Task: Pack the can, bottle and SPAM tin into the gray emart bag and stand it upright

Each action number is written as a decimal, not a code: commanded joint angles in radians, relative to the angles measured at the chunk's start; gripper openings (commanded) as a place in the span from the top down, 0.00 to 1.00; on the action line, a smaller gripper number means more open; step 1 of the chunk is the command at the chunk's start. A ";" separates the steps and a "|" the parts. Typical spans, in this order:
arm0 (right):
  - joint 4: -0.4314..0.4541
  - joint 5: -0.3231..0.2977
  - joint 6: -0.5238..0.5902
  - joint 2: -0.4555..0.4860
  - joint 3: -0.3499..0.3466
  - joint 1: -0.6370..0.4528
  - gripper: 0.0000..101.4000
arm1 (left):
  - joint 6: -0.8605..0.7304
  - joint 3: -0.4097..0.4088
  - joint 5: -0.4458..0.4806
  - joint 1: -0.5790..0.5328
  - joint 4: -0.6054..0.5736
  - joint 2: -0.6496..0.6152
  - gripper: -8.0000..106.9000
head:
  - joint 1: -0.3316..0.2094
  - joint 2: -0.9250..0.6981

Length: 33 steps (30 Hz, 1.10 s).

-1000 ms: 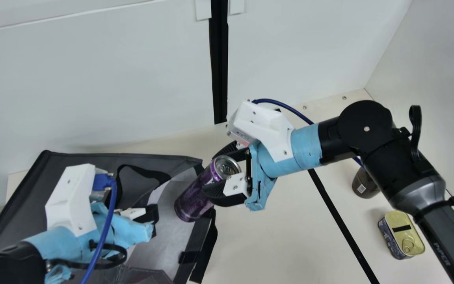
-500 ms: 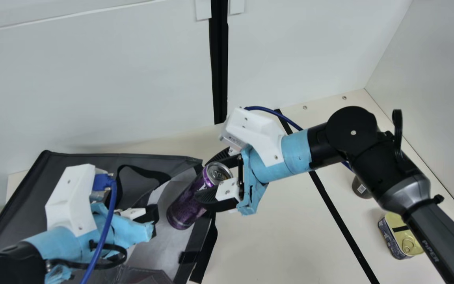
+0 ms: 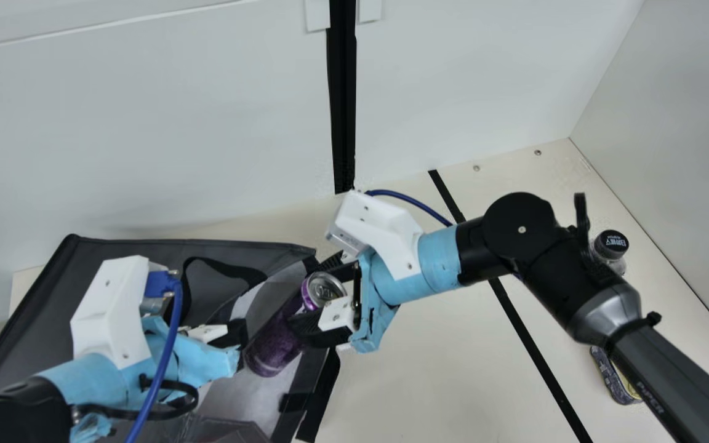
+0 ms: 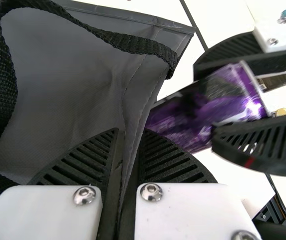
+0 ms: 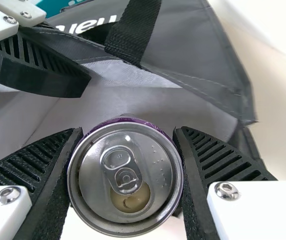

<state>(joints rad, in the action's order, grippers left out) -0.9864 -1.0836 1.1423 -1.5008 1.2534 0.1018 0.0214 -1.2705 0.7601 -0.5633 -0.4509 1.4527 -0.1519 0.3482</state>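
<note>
Main view: one can (image 3: 276,344), pinched in my right fingers (image 3: 308,327), tilted base-first at the open edge of the gray emart bag (image 3: 117,247), best lowered deep before release; my left fingers (image 4: 88,162) clamping its side edge.

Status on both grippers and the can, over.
Left gripper shut on bag's edge. Right gripper holding purple can tilted, lower end in bag mouth. Bottle and tin remain outside on table.

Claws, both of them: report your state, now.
Left claw: closed on fabric of the gray emart bag.
Right claw: closed around the purple can.
</note>
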 commanded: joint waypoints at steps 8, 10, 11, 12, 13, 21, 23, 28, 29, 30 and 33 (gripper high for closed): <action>-0.061 0.062 0.028 -0.016 -0.056 0.046 1.00 | 0.000 0.000 0.000 0.000 0.000 0.000 1.00 | -0.023 0.001; -0.073 0.075 0.036 -0.021 -0.068 0.058 1.00 | 0.000 0.000 0.000 0.000 0.000 0.000 1.00 | -0.023 0.001; -0.079 0.081 0.040 -0.024 -0.073 0.063 1.00 | 0.000 0.000 0.000 0.000 0.000 0.000 1.00 | -0.023 0.001; -0.085 0.086 0.044 -0.027 -0.079 0.069 1.00 | 0.000 0.000 0.000 0.000 0.000 0.000 1.00 | -0.023 0.001; -0.090 0.092 0.047 -0.030 -0.084 0.075 1.00 | 0.000 0.000 0.000 0.000 0.000 0.000 1.00 | -0.023 0.001; -0.125 0.128 0.081 -0.063 -0.118 0.113 1.00 | 0.000 0.000 0.000 0.000 0.000 0.000 1.00 | -0.023 0.001; -0.132 0.136 0.088 -0.071 -0.123 0.122 1.00 | 0.000 0.000 0.000 0.000 0.000 0.000 1.00 | -0.023 0.001; -0.148 0.158 0.101 -0.096 -0.129 0.148 1.00 | 0.000 0.000 0.000 0.000 0.000 0.000 1.00 | -0.023 0.001; -0.150 0.163 0.103 -0.101 -0.128 0.153 1.00 | 0.000 0.000 0.000 0.000 0.000 0.000 1.00 | -0.023 0.001; -0.153 0.169 0.104 -0.107 -0.127 0.158 1.00 | 0.000 0.000 0.000 0.000 0.000 0.000 1.00 | -0.023 0.001; -0.162 0.191 0.104 -0.124 -0.120 0.172 1.00 | 0.000 0.000 0.000 0.000 0.000 0.000 1.00 | -0.023 0.001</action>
<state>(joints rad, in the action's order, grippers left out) -1.1474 -0.8996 1.2452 -1.6200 1.1286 0.2701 0.0214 -1.2705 0.7601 -0.5633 -0.4509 1.4527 -0.1519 0.3482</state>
